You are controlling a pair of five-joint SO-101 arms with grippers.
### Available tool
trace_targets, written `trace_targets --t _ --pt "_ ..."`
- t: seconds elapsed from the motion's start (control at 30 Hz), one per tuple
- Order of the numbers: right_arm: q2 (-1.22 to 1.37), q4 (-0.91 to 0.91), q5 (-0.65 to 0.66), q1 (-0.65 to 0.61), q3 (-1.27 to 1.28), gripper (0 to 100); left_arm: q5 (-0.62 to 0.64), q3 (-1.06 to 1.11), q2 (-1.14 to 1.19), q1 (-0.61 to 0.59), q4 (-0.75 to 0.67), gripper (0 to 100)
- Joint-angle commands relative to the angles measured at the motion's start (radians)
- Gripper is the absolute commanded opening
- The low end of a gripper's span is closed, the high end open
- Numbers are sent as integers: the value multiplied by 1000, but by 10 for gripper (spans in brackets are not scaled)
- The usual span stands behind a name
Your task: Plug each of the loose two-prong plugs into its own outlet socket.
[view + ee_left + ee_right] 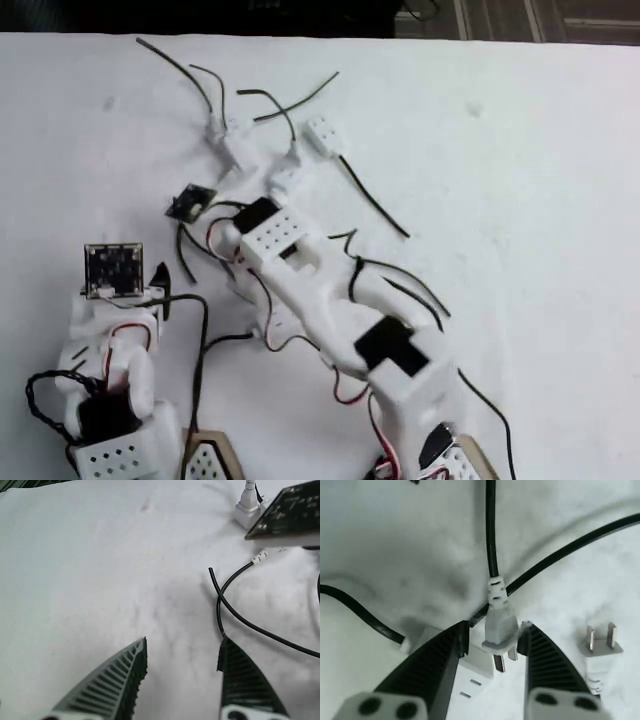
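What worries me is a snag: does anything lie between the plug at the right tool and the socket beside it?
Nothing visible does. The plug has its prongs over the socket; the black cord passes behind it, and the second plug lies apart.

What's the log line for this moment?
right tool: straddling plug, prongs at socket | second plug: loose alongside | left tool: open over table

We see a white, faintly wrinkled table (520,200) spreading on every side of the right gripper (495,627). Well beyond the gripper, past the table's far edge, a dark strip (200,15) meets greyish plank flooring (560,18). The light falls soft and even.
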Motion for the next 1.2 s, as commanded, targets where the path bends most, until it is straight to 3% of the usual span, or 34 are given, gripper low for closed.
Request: trace_targets --t 0.0,0.07,0.17,0.33,0.5,0.87,1.17 --pt "35 -25 5 45 -68 155 -11 -6 -8 -7 -20 242" --pt "59 -65 5 64 -75 128 -11 -6 -8 -7 -20 242" --pt "70 -130 5 84 -77 5 -11 -6 -8 -7 -20 242" --pt "-24 -84 -3 96 -72 19 -11 -8 -8 -8 -20 242" --pt "-216 18 -95 94 -71 17 -2 -63 -8 -8 -6 242" --pt "-639 124 -245 85 126 17 0 -445 -8 -8 201 242" --pt "-1204 22 -339 -21 474 17 253 -499 -5 48 172 244"
